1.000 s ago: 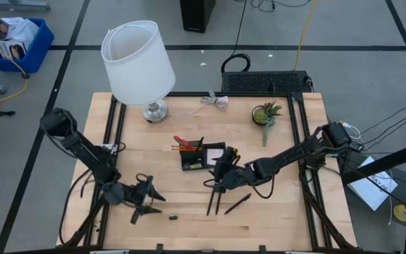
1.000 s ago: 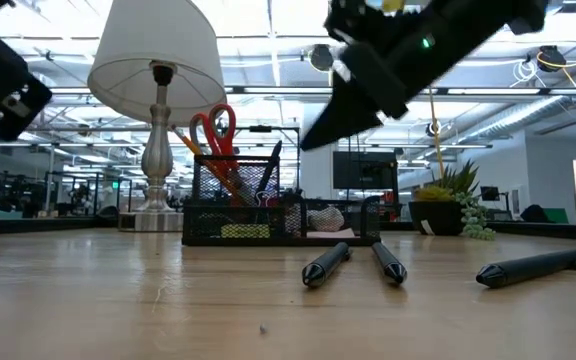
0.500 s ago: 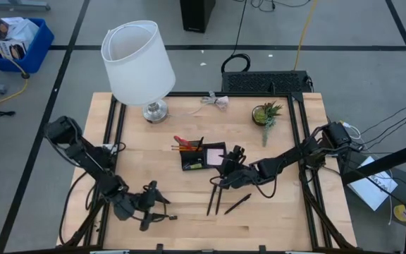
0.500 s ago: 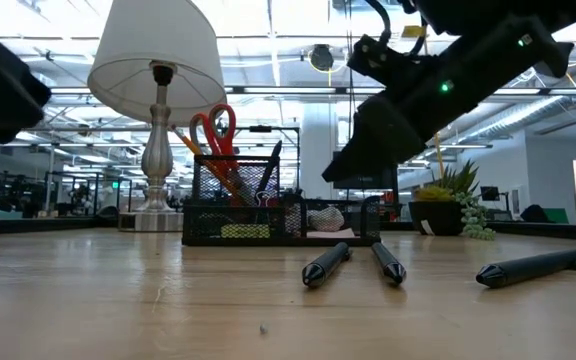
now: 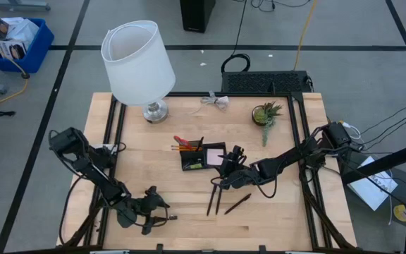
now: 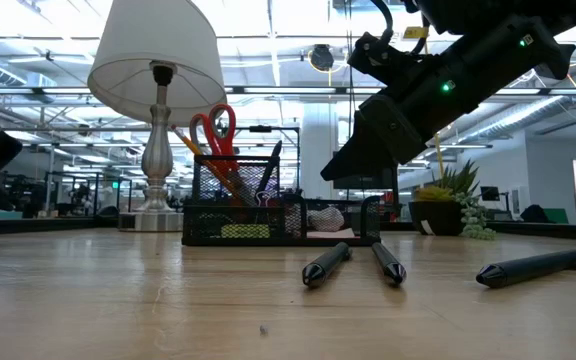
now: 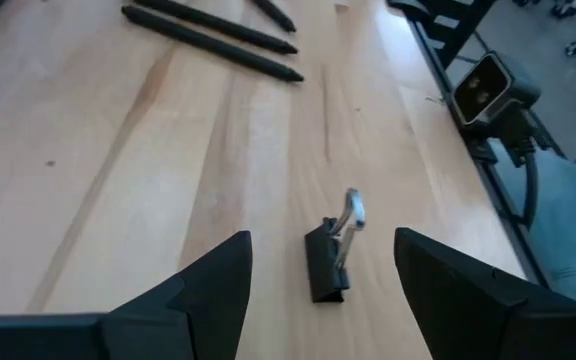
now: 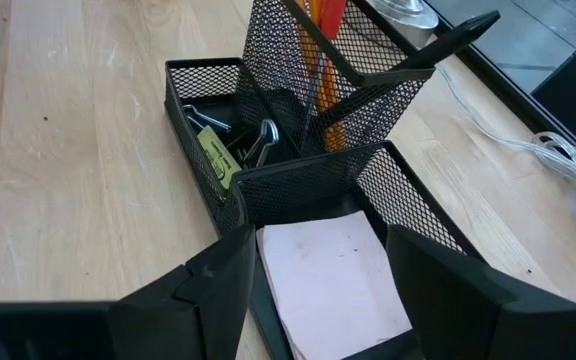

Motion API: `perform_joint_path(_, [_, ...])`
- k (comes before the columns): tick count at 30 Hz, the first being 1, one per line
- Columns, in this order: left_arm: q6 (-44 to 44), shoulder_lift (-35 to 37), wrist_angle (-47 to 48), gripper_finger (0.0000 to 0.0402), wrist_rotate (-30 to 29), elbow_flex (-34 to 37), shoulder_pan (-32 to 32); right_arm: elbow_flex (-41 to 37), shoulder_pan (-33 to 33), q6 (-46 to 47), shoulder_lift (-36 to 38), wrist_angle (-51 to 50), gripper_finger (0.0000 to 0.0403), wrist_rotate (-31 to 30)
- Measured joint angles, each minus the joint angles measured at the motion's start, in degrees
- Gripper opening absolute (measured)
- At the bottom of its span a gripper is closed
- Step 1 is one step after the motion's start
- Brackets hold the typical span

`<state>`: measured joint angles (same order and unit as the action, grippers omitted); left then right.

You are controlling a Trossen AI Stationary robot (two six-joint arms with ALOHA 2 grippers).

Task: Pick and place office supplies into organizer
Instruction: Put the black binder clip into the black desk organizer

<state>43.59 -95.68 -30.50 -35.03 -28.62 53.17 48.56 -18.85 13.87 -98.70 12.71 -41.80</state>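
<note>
— Looking for the loose supplies; where do they lie from the organizer [image 5: 204,157]?

— Taking the organizer as my mark: it sits mid-table, a black mesh tray; its tall cup holds the red-handled scissors [image 6: 214,128] and orange pencils [image 8: 324,22], handles up; the pink sticky-note pad [image 8: 332,272] lies flat in its open square compartment; a low side compartment holds binder clips [image 8: 251,143], some silver-armed; on the near side of the organizer two black pens [image 5: 213,200] lie side by side on the wood, and a third pen [image 5: 237,204] lies just beside them, angled away.

— And your grippers?

— My right gripper [image 5: 221,178] hangs above the table just beside the organizer's near corner, over the top ends of the two pens; its fingers stand apart with nothing between them; from its wrist I look down past both fingers onto the sticky-note pad; my left gripper [image 5: 159,212] is low over the table's near edge, well apart from the organizer; its fingers are spread, gripping nothing.

— What is under the left one?

— One small black binder clip [image 7: 330,256] lying on the wood, its silver arm [image 7: 351,210] tilted up; it rests between my two fingertips but touches neither; the two pens show farther off.

— Anything else by the organizer?

— Behind it, a white-shaded lamp [image 5: 139,61] toward the far left corner; a small potted plant [image 5: 266,114] toward the far right.
</note>
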Motion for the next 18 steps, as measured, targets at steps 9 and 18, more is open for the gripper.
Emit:
perform_joint_path(9, [-0.81, -2.73, -3.86, 0.0250, 0.46, -0.02, -1.02, -0.02, 0.09, -0.02, 0.00, 0.82, 0.0221, -0.09])
perform_joint_path(18, [-2.74, -2.73, -0.40, 0.0250, 1.81, -3.28, -1.67, -0.02, 0.11, -0.02, 0.00, 0.83, 0.0221, -0.12])
